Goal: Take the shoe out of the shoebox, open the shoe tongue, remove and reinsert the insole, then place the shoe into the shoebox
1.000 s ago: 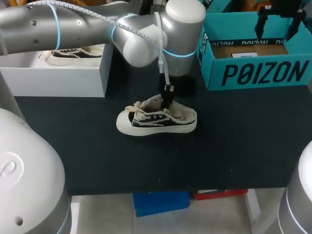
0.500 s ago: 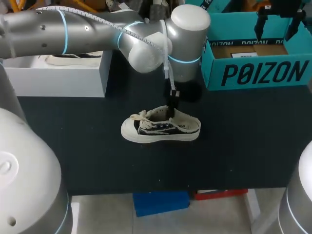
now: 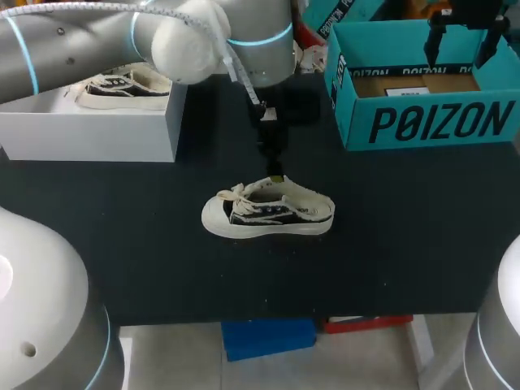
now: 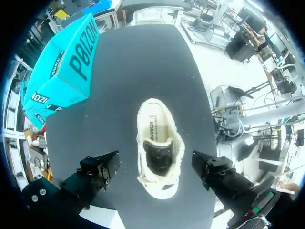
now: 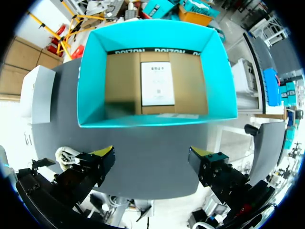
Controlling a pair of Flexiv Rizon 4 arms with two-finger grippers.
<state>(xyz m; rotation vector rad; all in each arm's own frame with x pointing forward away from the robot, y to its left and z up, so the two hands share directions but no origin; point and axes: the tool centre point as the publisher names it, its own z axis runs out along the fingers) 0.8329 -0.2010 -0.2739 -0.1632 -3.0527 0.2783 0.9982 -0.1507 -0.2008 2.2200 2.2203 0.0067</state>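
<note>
A small black-and-cream sneaker (image 3: 268,213) lies on its sole in the middle of the black table (image 3: 422,236), toe to the left. My left gripper (image 3: 273,166) hangs just above its heel opening, open and touching nothing. In the left wrist view the shoe (image 4: 157,152) sits below and between the spread fingers (image 4: 97,169), with its insole showing. The open teal shoebox (image 3: 422,89) stands at the back right. My right gripper (image 3: 461,49) hovers open over the shoebox. The right wrist view looks down into the box (image 5: 157,81), where only a cardboard floor and a white label show.
A white box (image 3: 89,122) at the back left carries a second sneaker (image 3: 122,85). In the left wrist view the teal box (image 4: 66,62) lies ahead of the gripper and to one side.
My left gripper, shut at the shoe's collar a second ago, has opened and lifted off toward the back. The shoe shifted slightly right, then stayed resting on the table. The right arm has not moved.
</note>
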